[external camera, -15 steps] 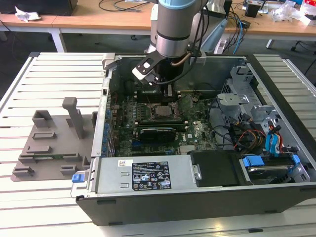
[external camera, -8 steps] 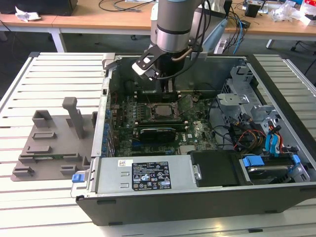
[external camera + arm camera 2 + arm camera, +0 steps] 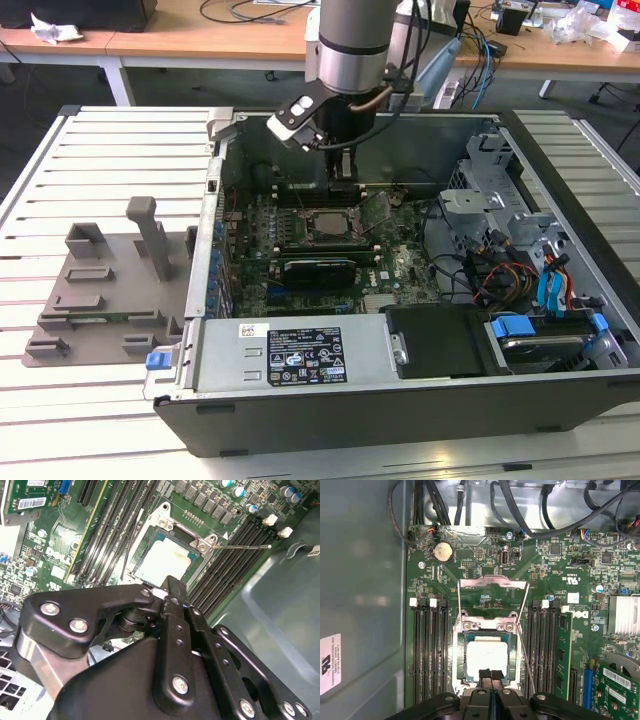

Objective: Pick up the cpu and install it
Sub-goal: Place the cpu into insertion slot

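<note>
The cpu (image 3: 487, 654) lies flat in the motherboard socket (image 3: 461, 680), its silver top facing up; it is also in the second wrist view as the cpu (image 3: 165, 560) and in the exterior view as the cpu (image 3: 326, 226). The socket's metal load plate (image 3: 492, 587) stands flipped open beyond it, and the thin lever wire (image 3: 525, 655) runs along one side. My gripper (image 3: 490, 676) hangs just over the cpu's near edge with its two black fingers pressed together and nothing between them. In the exterior view the gripper (image 3: 345, 186) sits low inside the open computer case (image 3: 560, 215).
Memory slots (image 3: 427, 650) flank the socket on both sides. A dark expansion card (image 3: 320, 268) lies across the board at the front. The power supply (image 3: 300, 355), a drive cage (image 3: 490, 190) and cables (image 3: 500, 275) crowd the case. A grey plastic tray (image 3: 100, 290) sits at the exterior view's left.
</note>
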Robot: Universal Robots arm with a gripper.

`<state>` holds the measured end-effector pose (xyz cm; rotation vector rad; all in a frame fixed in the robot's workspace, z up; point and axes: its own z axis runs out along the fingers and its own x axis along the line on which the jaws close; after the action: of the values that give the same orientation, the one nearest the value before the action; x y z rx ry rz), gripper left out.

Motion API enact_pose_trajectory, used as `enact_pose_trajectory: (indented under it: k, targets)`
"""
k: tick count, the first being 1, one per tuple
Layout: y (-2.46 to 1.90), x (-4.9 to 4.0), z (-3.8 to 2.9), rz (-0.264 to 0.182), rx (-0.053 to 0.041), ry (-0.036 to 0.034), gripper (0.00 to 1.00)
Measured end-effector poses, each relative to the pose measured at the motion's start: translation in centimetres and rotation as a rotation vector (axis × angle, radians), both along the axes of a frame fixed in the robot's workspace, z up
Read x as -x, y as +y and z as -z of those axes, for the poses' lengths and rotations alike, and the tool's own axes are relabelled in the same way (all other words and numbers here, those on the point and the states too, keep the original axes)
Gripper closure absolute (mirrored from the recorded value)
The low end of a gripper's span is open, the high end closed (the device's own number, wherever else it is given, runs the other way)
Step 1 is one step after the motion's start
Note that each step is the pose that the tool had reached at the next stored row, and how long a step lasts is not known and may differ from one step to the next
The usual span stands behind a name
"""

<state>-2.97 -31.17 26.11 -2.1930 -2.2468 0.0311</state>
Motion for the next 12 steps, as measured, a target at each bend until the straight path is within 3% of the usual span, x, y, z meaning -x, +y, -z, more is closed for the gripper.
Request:
enact_pose_trajectory:
  k: [12]
  targets:
    - [0.00, 0.00, -2.11, 0.000, 0.0013, -0.0002, 0.89]
